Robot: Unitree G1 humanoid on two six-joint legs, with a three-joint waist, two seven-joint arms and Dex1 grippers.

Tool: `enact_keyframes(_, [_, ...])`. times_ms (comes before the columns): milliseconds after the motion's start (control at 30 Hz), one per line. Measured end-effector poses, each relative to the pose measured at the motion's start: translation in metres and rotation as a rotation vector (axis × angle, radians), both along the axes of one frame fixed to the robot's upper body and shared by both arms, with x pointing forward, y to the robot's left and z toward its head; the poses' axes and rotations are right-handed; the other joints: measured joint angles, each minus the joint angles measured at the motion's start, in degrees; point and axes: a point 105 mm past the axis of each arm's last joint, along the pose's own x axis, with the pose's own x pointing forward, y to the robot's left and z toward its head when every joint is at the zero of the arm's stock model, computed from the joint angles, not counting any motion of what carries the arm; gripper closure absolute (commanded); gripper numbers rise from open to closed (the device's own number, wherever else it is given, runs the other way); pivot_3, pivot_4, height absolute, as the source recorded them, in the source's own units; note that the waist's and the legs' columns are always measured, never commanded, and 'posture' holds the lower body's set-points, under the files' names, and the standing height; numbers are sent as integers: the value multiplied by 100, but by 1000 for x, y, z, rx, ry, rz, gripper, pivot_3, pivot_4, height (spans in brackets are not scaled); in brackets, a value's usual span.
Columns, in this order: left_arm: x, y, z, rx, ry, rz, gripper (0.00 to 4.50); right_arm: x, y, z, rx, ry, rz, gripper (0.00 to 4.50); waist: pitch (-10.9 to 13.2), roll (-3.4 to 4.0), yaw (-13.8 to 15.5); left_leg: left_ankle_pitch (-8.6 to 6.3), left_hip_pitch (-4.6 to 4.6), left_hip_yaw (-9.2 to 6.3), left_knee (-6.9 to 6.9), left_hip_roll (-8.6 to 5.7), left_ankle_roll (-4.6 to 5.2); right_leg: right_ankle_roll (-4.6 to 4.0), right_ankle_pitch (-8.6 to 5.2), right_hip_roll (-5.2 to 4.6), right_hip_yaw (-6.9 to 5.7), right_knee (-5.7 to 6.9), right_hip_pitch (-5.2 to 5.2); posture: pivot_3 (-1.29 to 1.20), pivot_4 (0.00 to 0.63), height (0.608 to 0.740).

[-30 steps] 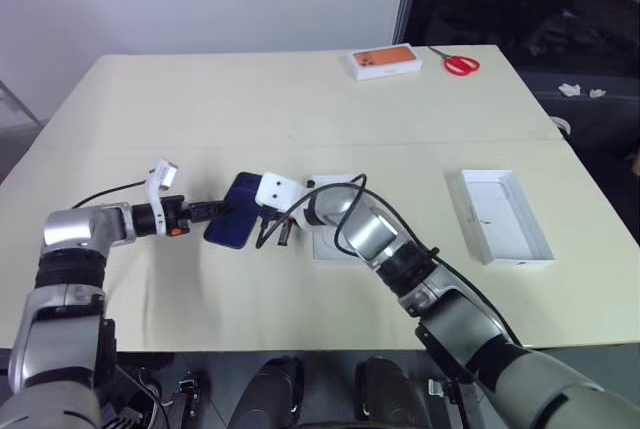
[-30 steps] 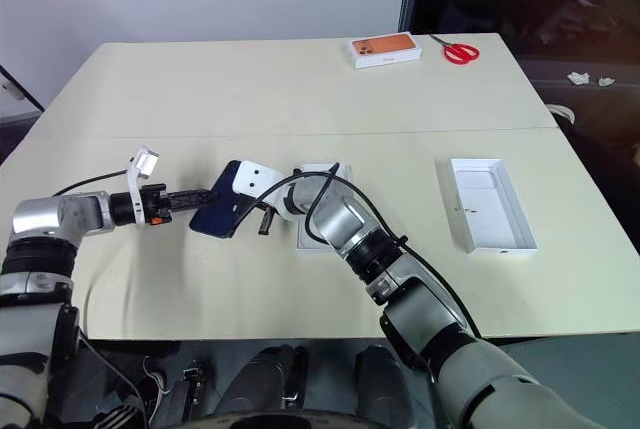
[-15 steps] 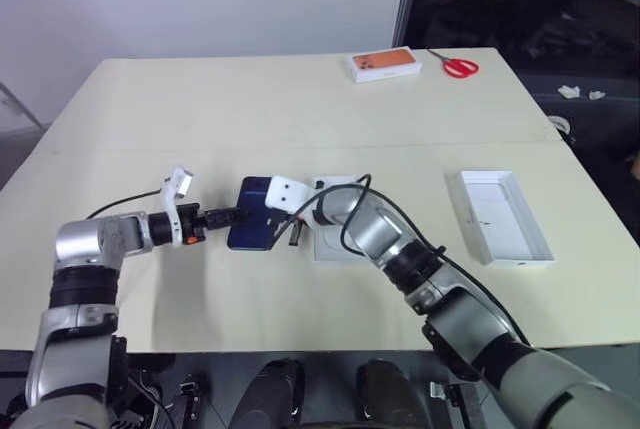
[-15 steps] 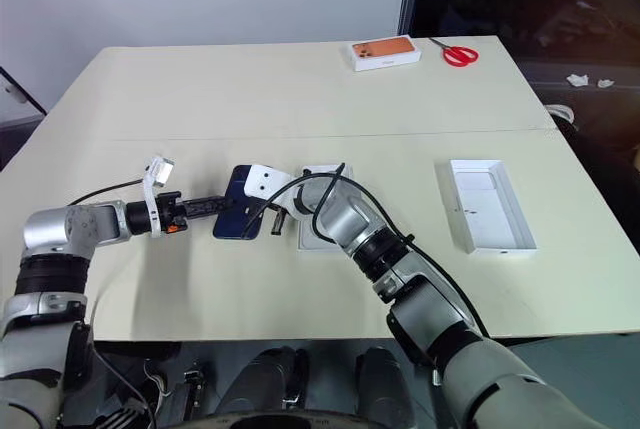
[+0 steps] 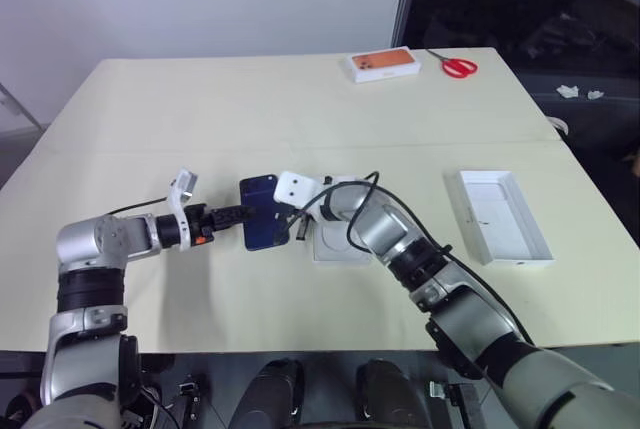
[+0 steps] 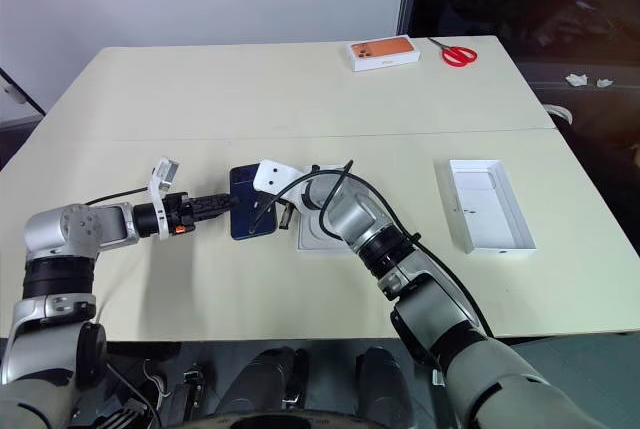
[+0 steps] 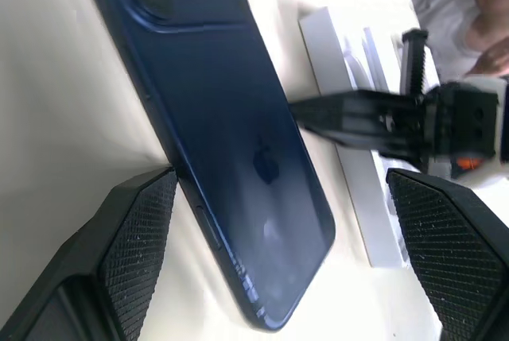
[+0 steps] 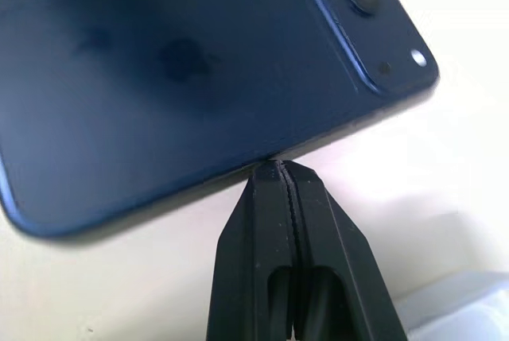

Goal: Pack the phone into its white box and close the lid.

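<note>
- Your phone (image 5: 263,225) sits back-up near the middle of the table (image 5: 250,109), camera cluster on the far end, between your two tools.
- Your left tool (image 7: 286,238) stands wide open, its fingers (image 7: 139,238) either side of the phone's near end; in the left wrist view one pad lies right beside the phone's edge, and I can't tell if it touches.
- Your right tool (image 8: 278,178) is pinched fully together, with nothing between the fingers, its tip pressed against the phone's long edge.
- The white box (image 5: 335,239) lies just beside the phone, partly under your right arm.
- The lid (image 5: 498,215) rests inside-up, well apart to the right.
- At the far edge lie an orange-topped box (image 5: 384,62) and red scissors (image 5: 458,65).
</note>
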Motion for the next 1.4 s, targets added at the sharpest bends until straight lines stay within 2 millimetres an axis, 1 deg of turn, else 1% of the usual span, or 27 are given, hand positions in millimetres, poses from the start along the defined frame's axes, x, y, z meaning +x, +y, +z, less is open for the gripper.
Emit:
enact_keyframes(100, [10, -3, -1, 14, 45, 58, 74, 2, -3, 0, -10, -10, -13, 4466, -1, 0, 34, 1, 5, -8, 5, -1, -2, 0, 0, 0, -6, 1, 10, 0, 150, 740])
enact_keyframes(167, [15, -4, 0, 55, 52, 80, 74, 3, -4, -1, -10, -10, -17, 4466, -3, -1, 20, 2, 21, -9, 2, 1, -6, 2, -1, 0, -5, 1, 25, 0, 150, 740])
enact_keyframes(333, [15, -5, 2, 120, 47, 93, 74, 2, -2, -1, -7, -11, -7, 4466, -3, 0, -29, 6, 28, -8, -9, 11, -13, 6, -3, 2, -2, 2, 21, 0, 150, 740])
enact_keyframes(600, [14, -11, 6, 108, 68, 115, 74, 3, -3, -1, -2, -12, -8, 4466, -3, -1, -28, 6, 27, -8, -11, 10, -13, 6, -4, 2, -2, 0, 21, 0, 150, 740])
enact_keyframes(767, [15, -12, 4, 57, 97, 157, 74, 4, -4, -1, 0, -12, -17, 4466, -3, -1, -2, 6, 27, -9, -11, 10, -14, 6, -3, 1, -5, -2, 23, 0, 150, 740])
enact_keyframes(900, [17, -22, 6, -23, 108, 168, 74, 4, -4, 0, 1, -14, -14, 4466, -2, -4, 4, 5, 23, -9, -10, 7, -14, 6, -4, 1, -9, -6, 22, 0, 150, 740])
enact_keyframes(1033, [13, -32, 9, -24, 111, 134, 74, 3, -1, 1, 7, -18, -6, 4466, 3, -12, -28, 6, 9, -8, -11, 9, -15, 6, -3, 1, -6, -6, 6, 0, 150, 740])
enact_keyframes(1233, [12, -32, 9, 15, 107, 128, 74, 3, 1, 1, 11, -19, 0, 4466, 4, -14, -52, 7, 6, -6, -16, 11, -18, 6, -3, 3, -4, -6, -2, 0, 150, 740])
enact_keyframes(1333, [10, -30, 7, 3, 97, 131, 74, 2, 2, 1, 12, -20, 1, 4466, 5, -14, -54, 7, 6, -6, -19, 12, -19, 6, -3, 3, -4, -6, -4, 0, 150, 740])
enact_keyframes(1400, [9, -28, 6, -23, 92, 139, 624, 2, 2, 1, 12, -20, 2, 4500, 5, -14, -53, 7, 6, -5, -22, 13, -19, 6, -3, 3, -3, -7, -5, 0, 150, 740])
